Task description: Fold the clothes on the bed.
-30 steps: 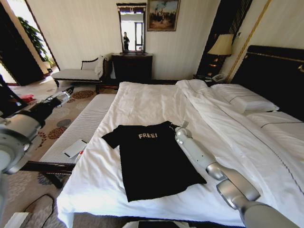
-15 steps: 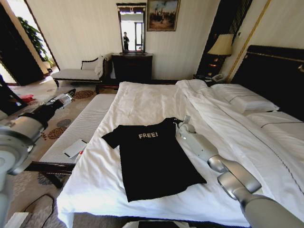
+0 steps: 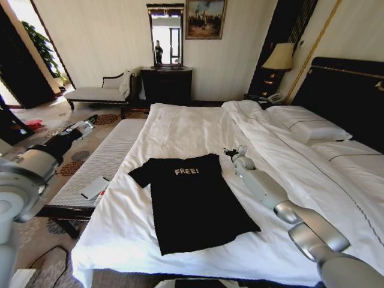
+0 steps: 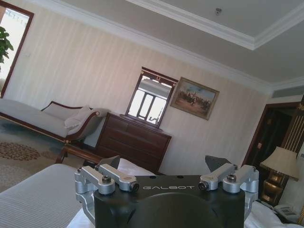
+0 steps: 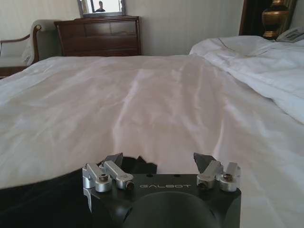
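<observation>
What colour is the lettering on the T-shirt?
White, on the black T-shirt; it shows best in the head view.

Cream striped walls point(image 3: 108, 36), dark wood dresser point(image 3: 166, 86) w/ mirror point(image 3: 166, 34), framed painting point(image 3: 206, 18), chaise point(image 3: 99, 91) at far left, patterned carpet point(image 3: 72, 159), unlit bedside lamp point(image 3: 279, 57), striped bench point(image 3: 102, 162).

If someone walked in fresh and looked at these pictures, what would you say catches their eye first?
Most striking is the black T-shirt, spread flat with white FREE! lettering, on the near part of the white bed. Next, the right gripper sits open, low over the sheet just past the shirt's sleeve on the robot's right. The left gripper is held open off the bed's side, above the bench.
</observation>
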`<state>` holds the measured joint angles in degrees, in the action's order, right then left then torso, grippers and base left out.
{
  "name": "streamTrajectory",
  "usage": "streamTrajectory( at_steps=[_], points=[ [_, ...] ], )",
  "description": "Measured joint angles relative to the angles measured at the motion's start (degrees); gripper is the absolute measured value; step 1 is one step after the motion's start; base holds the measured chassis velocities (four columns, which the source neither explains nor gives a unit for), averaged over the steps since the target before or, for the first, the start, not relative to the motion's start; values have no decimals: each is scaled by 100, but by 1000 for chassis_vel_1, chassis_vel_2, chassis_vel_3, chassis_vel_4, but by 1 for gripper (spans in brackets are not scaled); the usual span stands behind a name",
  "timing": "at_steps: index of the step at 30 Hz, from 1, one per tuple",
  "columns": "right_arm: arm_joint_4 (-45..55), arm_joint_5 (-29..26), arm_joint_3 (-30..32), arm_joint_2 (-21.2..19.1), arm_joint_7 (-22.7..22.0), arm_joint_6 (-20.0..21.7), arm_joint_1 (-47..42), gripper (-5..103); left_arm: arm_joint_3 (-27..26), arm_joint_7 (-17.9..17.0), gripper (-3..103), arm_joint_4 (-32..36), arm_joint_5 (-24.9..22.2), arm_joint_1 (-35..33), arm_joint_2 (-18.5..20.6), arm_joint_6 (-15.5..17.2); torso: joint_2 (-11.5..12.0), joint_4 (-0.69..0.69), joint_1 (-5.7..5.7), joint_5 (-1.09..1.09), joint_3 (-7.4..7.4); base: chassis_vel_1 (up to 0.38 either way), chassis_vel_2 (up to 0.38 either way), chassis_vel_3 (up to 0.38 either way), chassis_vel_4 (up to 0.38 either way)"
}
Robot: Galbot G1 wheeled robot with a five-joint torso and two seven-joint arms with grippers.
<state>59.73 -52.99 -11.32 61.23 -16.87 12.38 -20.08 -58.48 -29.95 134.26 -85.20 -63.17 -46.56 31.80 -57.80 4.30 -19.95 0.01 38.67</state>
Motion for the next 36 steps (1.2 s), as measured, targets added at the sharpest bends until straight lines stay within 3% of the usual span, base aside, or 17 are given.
streamTrajectory(
  at_steps=[5,8,13,16,23,26,32,36],
  points=[
    [65,403,-237,139,12,-7,-143,97,-63,0,100,8,0,-51,24,0,0,0,-1,-1,0,0,0,0,0],
    [-17,786,-359,275,14,-65,-152,100,-108,1,100,9,-1,-91,21,0,0,1,0,-1,0,0,0,0,0],
    [-481,2209,-524,507,-130,-253,-90,100,-123,2,100,20,9,-122,-37,-6,0,-1,0,-2,0,0,0,0,0],
    [-551,2316,-559,514,-157,-265,-85,100,-119,2,100,12,26,-124,-58,-8,0,3,-1,-1,0,0,0,0,0],
    [-250,1698,-535,484,-270,-114,-190,100,-76,5,100,-11,66,-114,-66,-11,0,0,0,-2,0,0,0,0,0],
    [-259,1778,-560,493,-368,0,-197,100,-68,6,100,-12,66,-108,-53,-12,0,0,-1,-2,0,0,0,0,0],
    [-387,1817,-617,542,-1128,1081,-76,100,-93,6,100,11,66,-139,-24,-14,0,2,-1,0,0,0,0,0,0],
    [-617,1972,-624,600,-1212,1212,55,100,-111,6,100,16,66,-162,-35,-16,0,0,0,-1,0,0,0,0,0]
  ],
)
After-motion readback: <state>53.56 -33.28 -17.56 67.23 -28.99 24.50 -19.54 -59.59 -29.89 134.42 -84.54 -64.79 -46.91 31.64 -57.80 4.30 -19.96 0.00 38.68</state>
